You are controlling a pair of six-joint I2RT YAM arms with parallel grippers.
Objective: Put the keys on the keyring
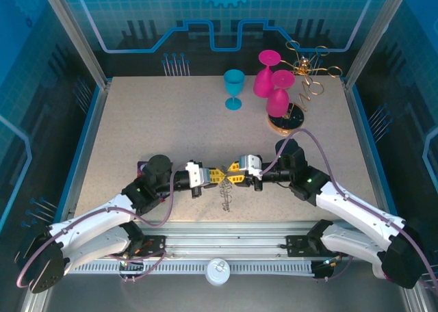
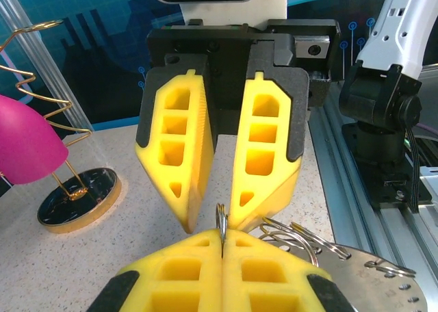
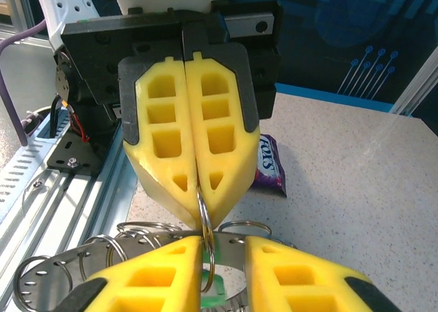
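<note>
My two grippers meet tip to tip over the near middle of the table. The left gripper is shut on a silvery wire loop of the keyring, a flat grey ring hanging under the fingertips. The right gripper is open, its yellow fingers either side of that same loop. A key with a translucent green head hangs low between the right fingers, against the keyring. The black-headed key is hidden.
A gold wire stand on a dark round base stands at the back right with two pink glasses on it. A teal glass is to its left. A purple sweet packet lies behind the left gripper. A metal rail runs along the near edge.
</note>
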